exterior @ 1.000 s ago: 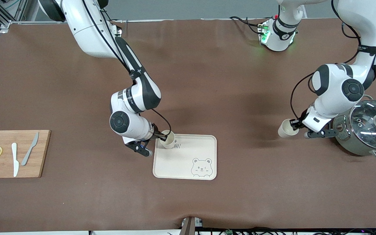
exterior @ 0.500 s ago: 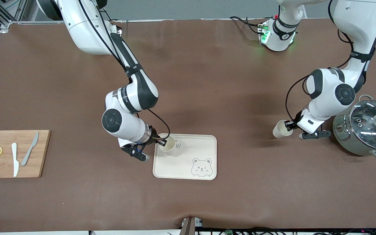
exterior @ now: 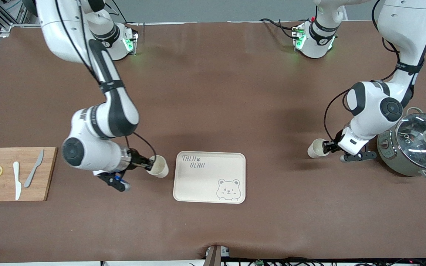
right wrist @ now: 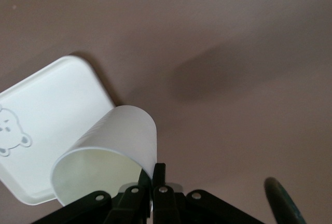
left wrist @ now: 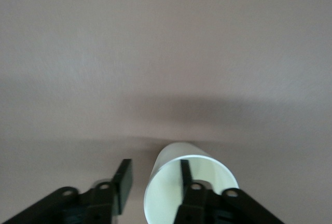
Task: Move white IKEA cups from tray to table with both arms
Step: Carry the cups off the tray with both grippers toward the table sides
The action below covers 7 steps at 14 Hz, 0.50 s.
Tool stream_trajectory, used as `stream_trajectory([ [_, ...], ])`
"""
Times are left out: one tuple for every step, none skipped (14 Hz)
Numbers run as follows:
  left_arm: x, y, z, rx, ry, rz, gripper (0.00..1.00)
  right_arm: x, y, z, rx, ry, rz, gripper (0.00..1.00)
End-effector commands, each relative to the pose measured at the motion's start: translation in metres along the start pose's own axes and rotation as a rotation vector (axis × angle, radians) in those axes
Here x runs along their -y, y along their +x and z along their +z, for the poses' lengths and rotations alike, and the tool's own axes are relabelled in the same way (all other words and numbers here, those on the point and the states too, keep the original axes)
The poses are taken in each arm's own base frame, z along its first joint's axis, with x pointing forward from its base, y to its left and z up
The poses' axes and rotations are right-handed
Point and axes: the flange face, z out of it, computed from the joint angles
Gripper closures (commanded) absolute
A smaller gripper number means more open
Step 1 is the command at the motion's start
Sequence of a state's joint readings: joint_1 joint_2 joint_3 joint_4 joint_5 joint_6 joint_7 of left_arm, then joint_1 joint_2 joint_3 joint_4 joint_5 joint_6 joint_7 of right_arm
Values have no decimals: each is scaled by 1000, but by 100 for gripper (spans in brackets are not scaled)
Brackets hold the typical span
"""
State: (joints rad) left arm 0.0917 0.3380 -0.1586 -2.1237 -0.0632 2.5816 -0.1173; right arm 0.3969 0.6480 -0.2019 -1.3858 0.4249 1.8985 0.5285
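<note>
- A brown table (exterior: 235, 92) held a tray (exterior: 209, 184) lettered "TAIJI BEAR", now bare of cups.
- The right gripper (exterior: 147, 166) pinched one cup (exterior: 158, 166) by its rim, off the tray toward the cutting board (exterior: 46, 173).
- The left gripper (exterior: 325, 147) had parted its fingers around the other cup (exterior: 315, 148), near a pot (exterior: 412, 147); only release and withdrawal seemed left.

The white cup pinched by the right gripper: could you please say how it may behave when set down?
The white cup is probably light: the right gripper holds it tilted by one wall alone. Its smooth wall may slip. Narrow-based, it could tip if released tilted.
</note>
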Motion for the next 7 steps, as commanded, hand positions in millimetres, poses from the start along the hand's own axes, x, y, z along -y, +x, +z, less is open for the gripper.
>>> stream_trajectory([
  [-5, 10, -49, -29, -8, 16, 0, -49, 3, -21, 15, -19, -50, 100],
  [-8, 19, -66, -14, -8, 39, 0, -69, 6, -26, 11, -38, -71, 100],
  [-9, 28, -82, 4, -8, 51, 0, -91, 10, -38, -6, -66, -93, 100],
  [-12, 37, -99, 15, -9, 54, 0, -111, 12, -50, -14, -83, -100, 100],
  [-14, 45, -114, 20, -10, 56, 0, -132, 14, -62, -1, -84, -88, 100],
  [-15, 51, -131, 28, -10, 53, 0, -153, 19, -71, 23, -84, -81, 100],
  [-18, 55, -148, 33, -11, 54, 0, -177, 27, -80, 34, -84, -101, 100],
])
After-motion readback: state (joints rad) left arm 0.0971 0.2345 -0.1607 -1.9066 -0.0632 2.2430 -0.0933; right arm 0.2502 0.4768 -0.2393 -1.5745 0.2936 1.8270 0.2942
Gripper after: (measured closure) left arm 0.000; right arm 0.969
